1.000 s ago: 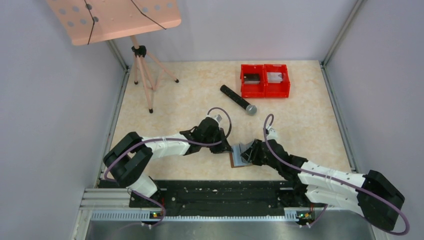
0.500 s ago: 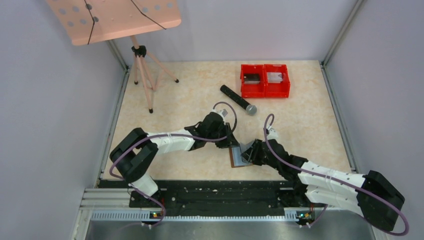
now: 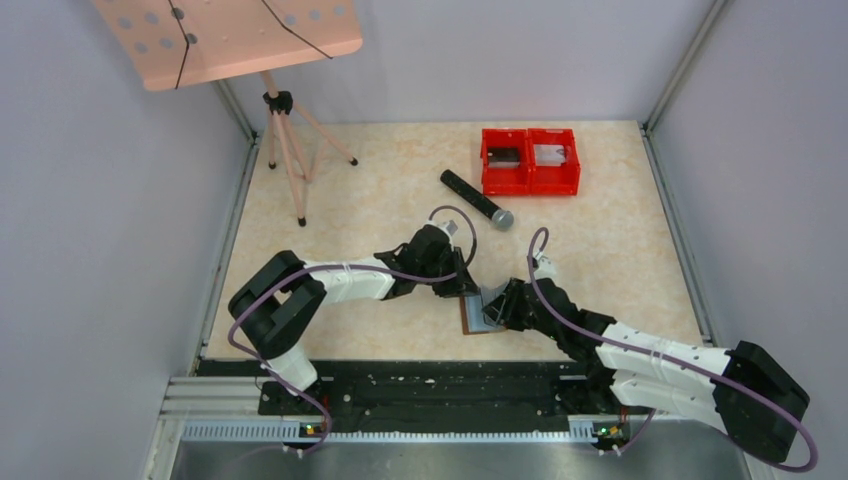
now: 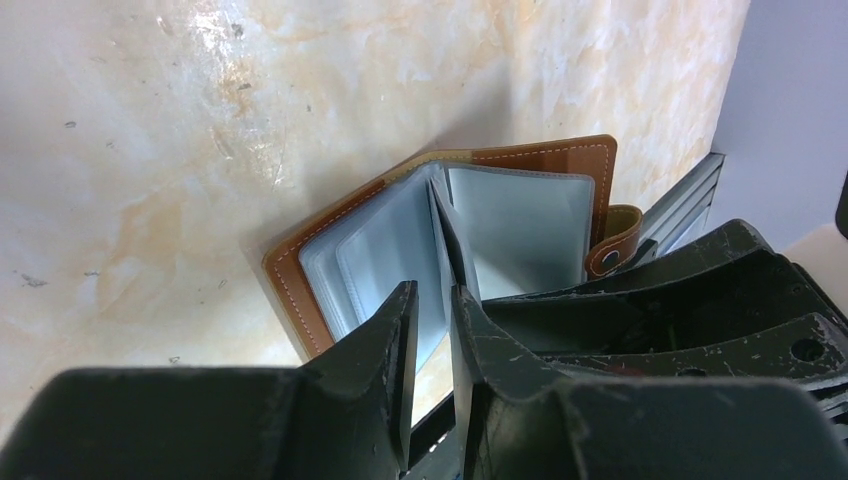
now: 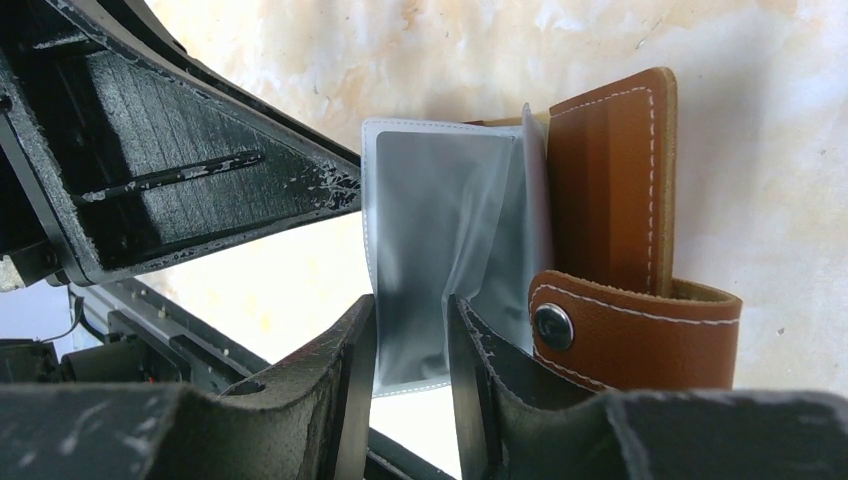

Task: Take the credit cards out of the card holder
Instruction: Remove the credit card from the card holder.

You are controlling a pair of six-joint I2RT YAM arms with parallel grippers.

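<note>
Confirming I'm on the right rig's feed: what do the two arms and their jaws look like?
The left arm and right arm match: white middle links, black joints and shoulders, each trailing a looping purple cable. Their jaws are black, wedge-shaped, scuffed and scratched.

One marble-patterned table [image 3: 620, 230], seen from above. Two robot arms enter from the bottom edge: one left arm [image 3: 340, 283] and one right arm [image 3: 650, 352]. Two grippers meet just below centre: one left gripper [image 4: 432, 315] and one right gripper [image 5: 412, 325]. One open brown card holder [image 3: 478, 322], with one snap tab [image 5: 620, 335]; its clear sleeves overlap too much to count. One black microphone [image 3: 475, 198] above centre. Two joined red bins [image 3: 505, 188], upper right. One music stand [image 3: 230, 35], upper left, on three legs.
</note>
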